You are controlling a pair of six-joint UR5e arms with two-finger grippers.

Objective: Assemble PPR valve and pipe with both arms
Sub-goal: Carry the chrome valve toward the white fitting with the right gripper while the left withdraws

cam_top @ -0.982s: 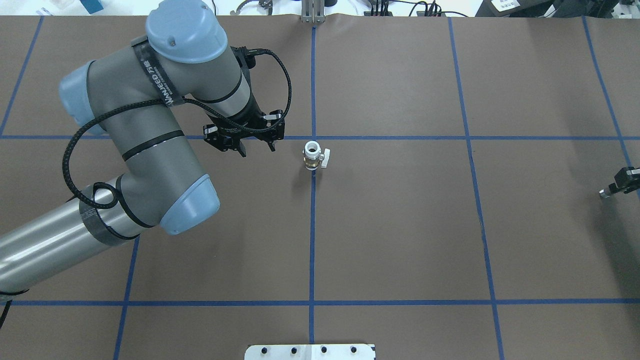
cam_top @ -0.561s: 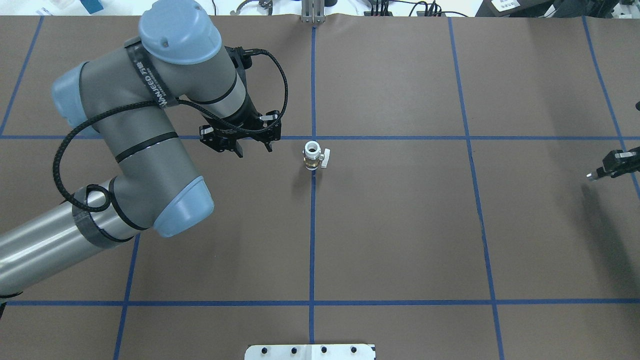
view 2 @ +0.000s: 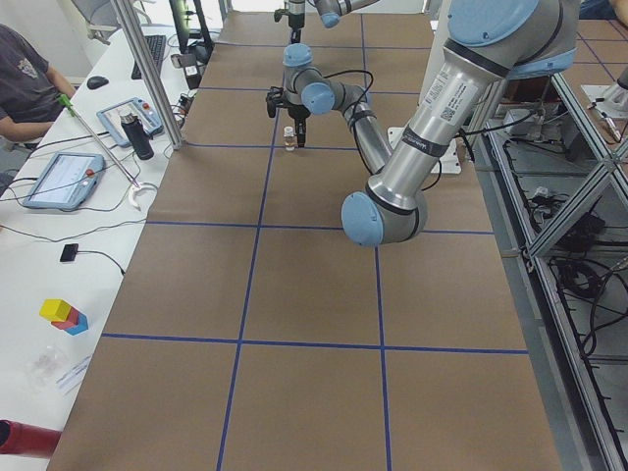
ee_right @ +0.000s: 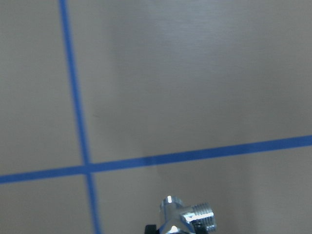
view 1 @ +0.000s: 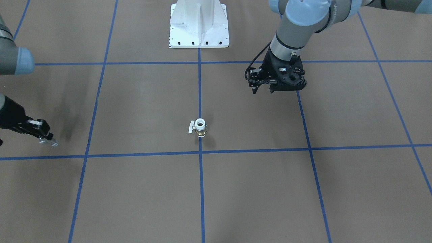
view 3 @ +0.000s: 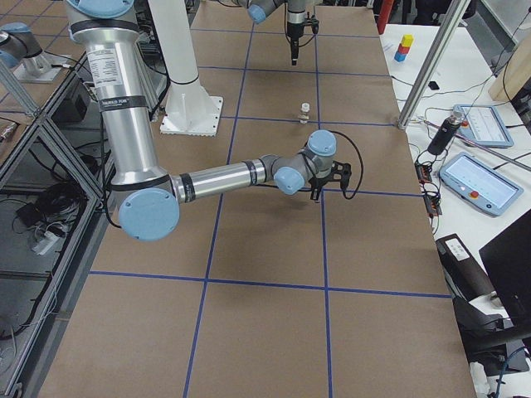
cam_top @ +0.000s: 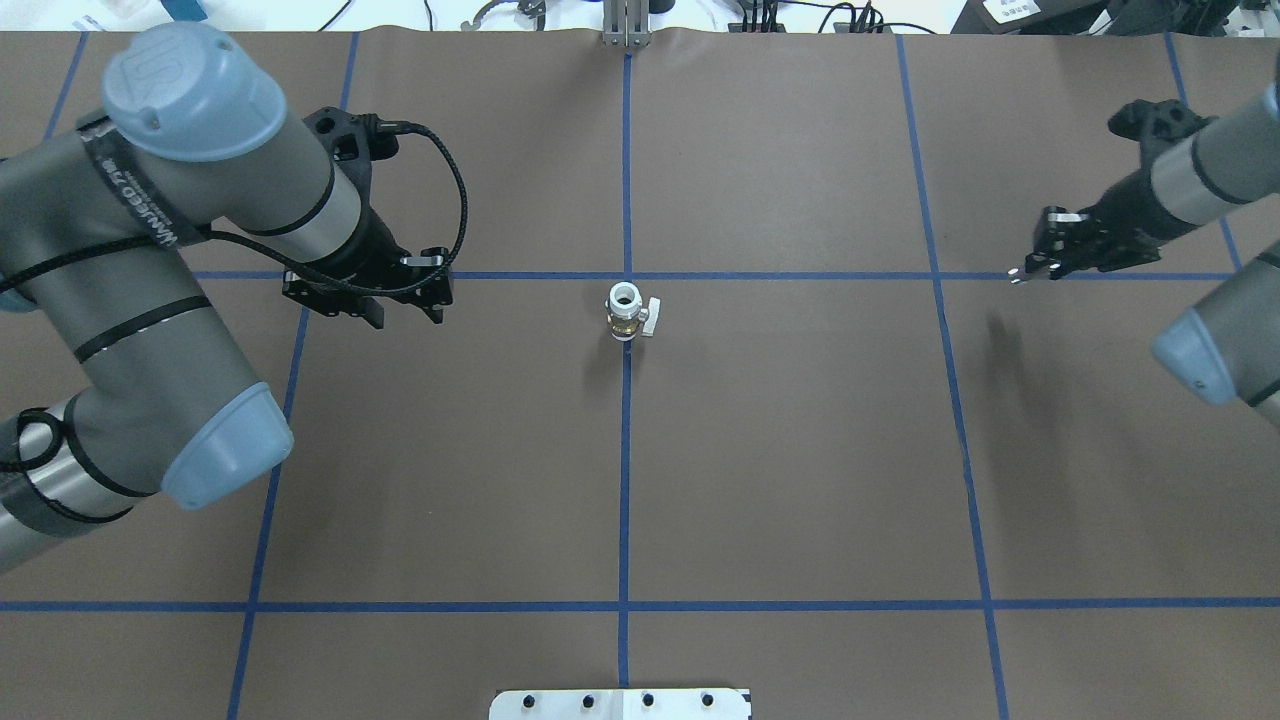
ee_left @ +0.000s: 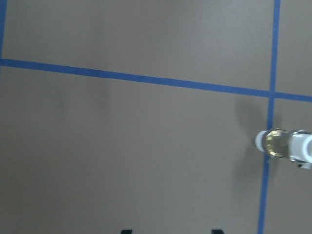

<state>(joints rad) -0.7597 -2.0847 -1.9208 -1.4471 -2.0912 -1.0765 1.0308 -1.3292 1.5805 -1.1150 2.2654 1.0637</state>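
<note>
Right claw (cam_top: pixel 1024 273), near the surface's (cam_top: pixel 800 450) right edge, grips the pipe (ee_right: pixel 187 218); left claw (cam_top: pixel 406 313) gapes empty. PPR valve (cam_top: pixel 628 309) stands unheld midway between side edges: pushing the pipe in now could topple it.

You find the PPR valve (cam_top: pixel 625 312) upright on the table (cam_top: pixel 780 480), on the centre tape line (cam_top: pixel 624 480), just on the robot's side of where another line crosses it. The left gripper (cam_top: pixel 405 316) hangs well to the valve's left. Well to its right is the right gripper (cam_top: pixel 1035 268), with the pipe (cam_top: pixel 1015 279) at its tip. The pedestal (cam_top: pixel 620 703) stands well apart from the valve, on the same line, on the robot's side.
</note>
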